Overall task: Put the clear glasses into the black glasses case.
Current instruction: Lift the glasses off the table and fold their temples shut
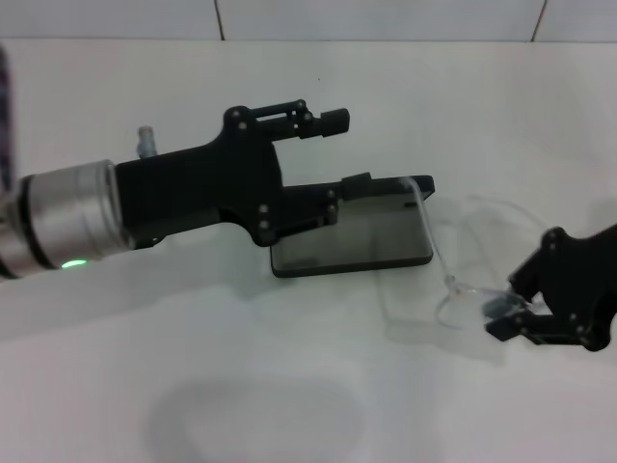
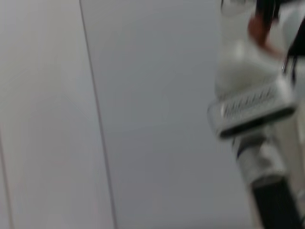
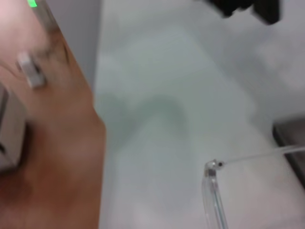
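On the white table, the left gripper reached in from the left side, its fingers spread wide with the upper one hanging free and the lower one also hanging free, high above the black glasses case. The case lay open near the middle, grey lining up. The clear glasses hung in the air beside the case on its right, one arm crossing the case's far right corner in view. The right gripper had pinched the front of the frame at its near end, its fingers closed on the plastic.

The main risk, as I judged it, was the lid: held by no finger, it could drop shut. The pinch on the smooth clear frame looked slight too, so the glasses might swivel or slip when moved, and the crossing arm could snag on the case's rim
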`<state>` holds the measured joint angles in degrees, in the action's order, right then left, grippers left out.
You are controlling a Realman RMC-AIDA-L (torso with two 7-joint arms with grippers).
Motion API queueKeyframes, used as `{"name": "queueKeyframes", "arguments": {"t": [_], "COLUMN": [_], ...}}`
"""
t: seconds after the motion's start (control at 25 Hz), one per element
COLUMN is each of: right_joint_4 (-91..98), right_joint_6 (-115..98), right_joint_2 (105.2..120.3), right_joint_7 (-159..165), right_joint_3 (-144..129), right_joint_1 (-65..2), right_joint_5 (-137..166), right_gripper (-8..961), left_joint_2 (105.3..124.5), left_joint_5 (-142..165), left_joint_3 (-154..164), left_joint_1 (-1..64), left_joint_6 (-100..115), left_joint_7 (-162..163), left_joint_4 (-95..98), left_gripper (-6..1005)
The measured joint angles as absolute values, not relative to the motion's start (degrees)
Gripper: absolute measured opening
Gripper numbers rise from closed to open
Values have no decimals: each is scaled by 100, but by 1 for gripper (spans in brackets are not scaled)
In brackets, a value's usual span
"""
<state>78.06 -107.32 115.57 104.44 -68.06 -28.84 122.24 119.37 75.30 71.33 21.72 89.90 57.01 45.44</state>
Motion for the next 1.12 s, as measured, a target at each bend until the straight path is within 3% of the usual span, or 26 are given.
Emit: {"name": "queueKeyframes", "arguments": {"t": [0.56,1.12], "right_joint_4": [4922,4679], "right_joint_6": [-9948,-9984], "right_joint_2": [11569,11592], "right_joint_7": [6723,5758], "right_joint_3": [-6347,-6397], "right_joint_1": [-2836,-2698], "right_joint_5": [10217,9825], "right_gripper": [118,118], "left_joint_2": [11958,11967], "left_joint_5": [7242,7445], "left_joint_3": [6967,7033], "left_joint_1": [2834,3417], "left_joint_6": [9649,9498], "left_joint_7": [5689,5708], "left_joint_4": [3288,2438], "left_gripper": [584,584]}}
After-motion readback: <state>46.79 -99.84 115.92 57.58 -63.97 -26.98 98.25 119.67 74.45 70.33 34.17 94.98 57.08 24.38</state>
